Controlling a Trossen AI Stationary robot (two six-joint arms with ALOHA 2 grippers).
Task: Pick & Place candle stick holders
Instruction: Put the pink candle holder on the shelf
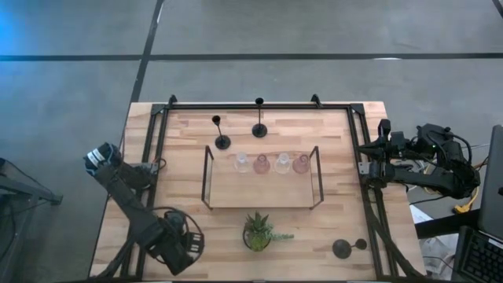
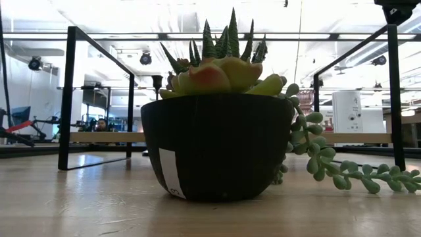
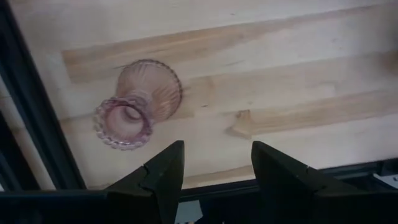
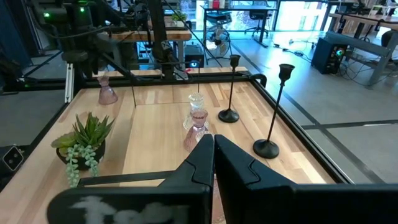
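Observation:
Several small pink and clear glass holders [image 1: 271,163] stand in a row on the wire-framed wooden tray [image 1: 211,177] at mid-table. Two black thin-stemmed holders [image 1: 222,141] [image 1: 259,130] stand on their round bases behind it. A third black one [image 1: 342,248] is near the front right corner. Another pink glass holder [image 3: 134,102] stands on the table by the left frame rail. My left gripper [image 3: 214,149] hangs open above and just beside it [image 1: 153,167]. My right gripper [image 4: 212,140] is shut and empty at the table's right edge [image 1: 369,165].
A small green potted plant [image 1: 258,232] stands near the front edge and fills the low view [image 2: 217,145]. A black metal frame [image 1: 236,106] runs round the table's edges. Bare wood lies left and right of the tray.

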